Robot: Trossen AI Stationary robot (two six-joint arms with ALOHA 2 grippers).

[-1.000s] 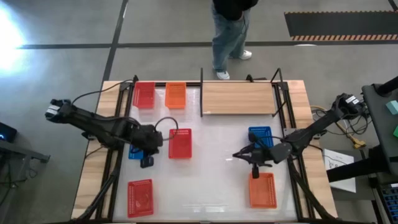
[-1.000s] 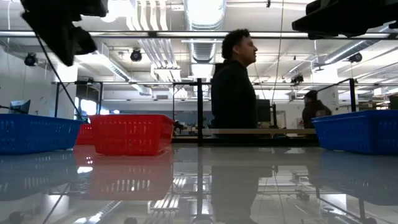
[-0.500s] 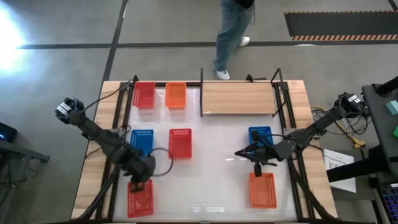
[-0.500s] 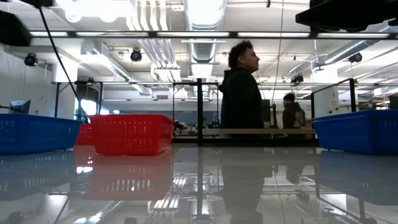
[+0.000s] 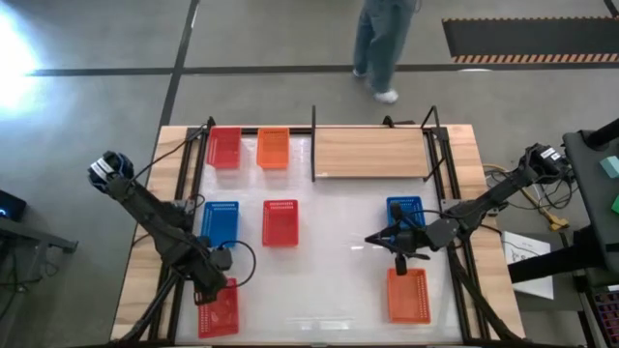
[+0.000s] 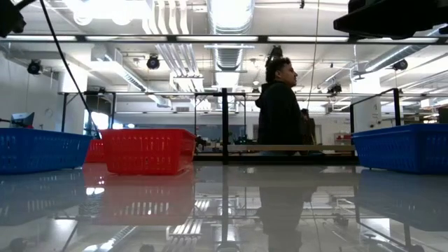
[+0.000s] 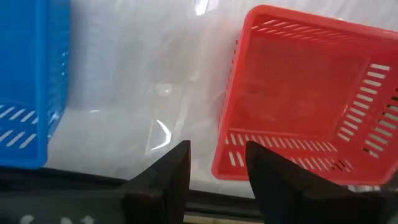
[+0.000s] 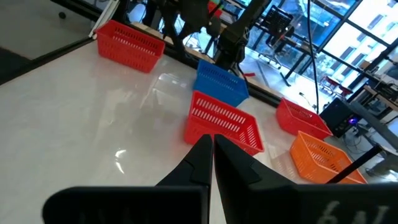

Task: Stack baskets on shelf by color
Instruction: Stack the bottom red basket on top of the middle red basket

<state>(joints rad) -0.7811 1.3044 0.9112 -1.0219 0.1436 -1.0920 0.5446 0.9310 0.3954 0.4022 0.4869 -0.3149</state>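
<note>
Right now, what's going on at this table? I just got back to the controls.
Nothing is held yet and the shelf is bare. The left gripper sits over the near-left red basket, with its fingers open at that basket's rim. The right gripper waits mid-table, fingers shut, between a blue basket and an orange basket. Another blue basket and red basket lie mid-table, and a red and an orange one lie beside the shelf. A person walks past behind the table.
</note>
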